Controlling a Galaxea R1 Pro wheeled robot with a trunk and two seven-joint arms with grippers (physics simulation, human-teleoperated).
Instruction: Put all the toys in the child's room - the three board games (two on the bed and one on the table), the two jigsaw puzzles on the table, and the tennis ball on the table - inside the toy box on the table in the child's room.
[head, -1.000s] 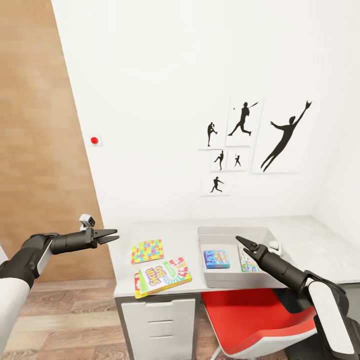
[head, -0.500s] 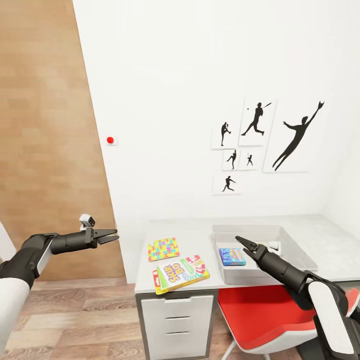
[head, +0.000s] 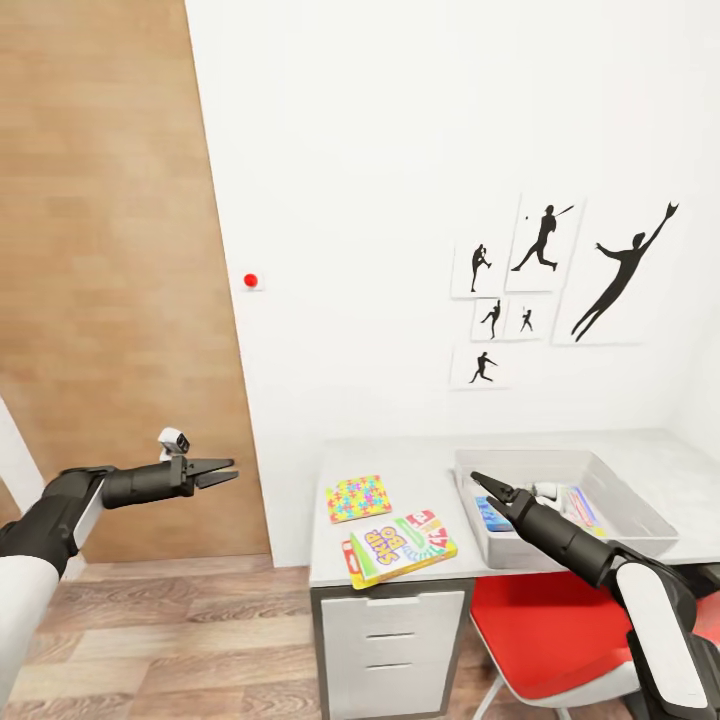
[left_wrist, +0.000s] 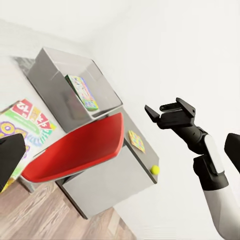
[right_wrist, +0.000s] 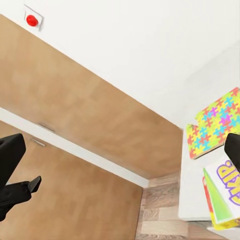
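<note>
A white table (head: 400, 470) stands against the wall of the child's room, carrying a grey toy box (head: 640, 515) that holds a blue board game (head: 490, 513) and a pale multicoloured one (head: 583, 505). Beside the box lie a jigsaw puzzle (head: 359, 497) and a yellow-green board game (head: 400, 545) overhanging the front edge. A red chair (head: 545, 625) sits tucked beneath. The left gripper (head: 222, 472) hangs empty over the floor, fingers held apart; the right gripper (head: 482, 486), narrowly parted and empty, hovers before the box. A tennis ball (left_wrist: 155, 170) rests further along the table. Since a second ago the whole scene has shifted rightward in the head view.
</note>
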